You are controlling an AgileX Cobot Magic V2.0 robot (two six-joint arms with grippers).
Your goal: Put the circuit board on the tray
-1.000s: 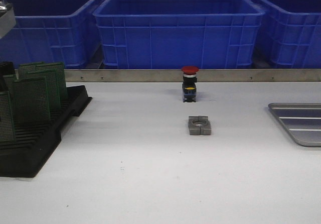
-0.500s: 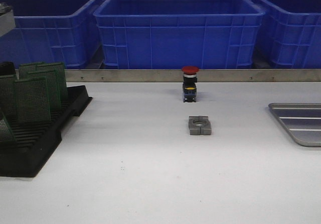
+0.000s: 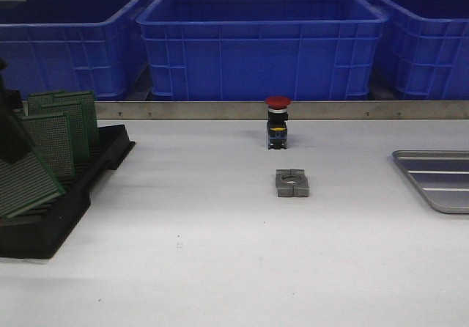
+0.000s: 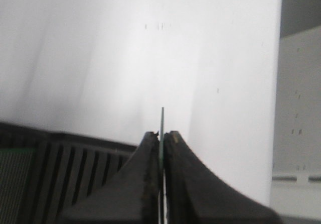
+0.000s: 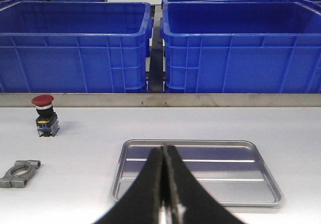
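1. The left hand [image 4: 161,143] is clenched on a green circuit board [image 3: 26,184]; in the left wrist view the board shows edge-on as a thin line pinched between the two dark fingers [image 4: 145,169].
2. In the front view that board hangs tilted at the left edge of the tabletop [image 3: 220,254], lifted out over the black slotted rack [image 3: 51,210], with the dark bulk of the left arm just above it.
3. More green circuit boards [image 3: 62,125] stand upright in the rack's slots, toward the far left corner of the tabletop.
4. The right hand [image 5: 164,184] has its fingers pressed together with nothing between them, and it is held level in the air short of the tray [image 5: 200,196], pointing towards it.
5. The tray is a shallow silver-grey metal one with rounded corners and a ridged bottom; it lies flat at the right edge of the tabletop, well apart from the rack.
6. A red-capped push button [image 3: 277,122] stands upright near the middle of the far edge.
7. A grey metal clamp block [image 3: 292,182] lies just in front of the button, apart from it.
8. Blue plastic bins [image 3: 260,41] line up behind the metal rail along the far edge.
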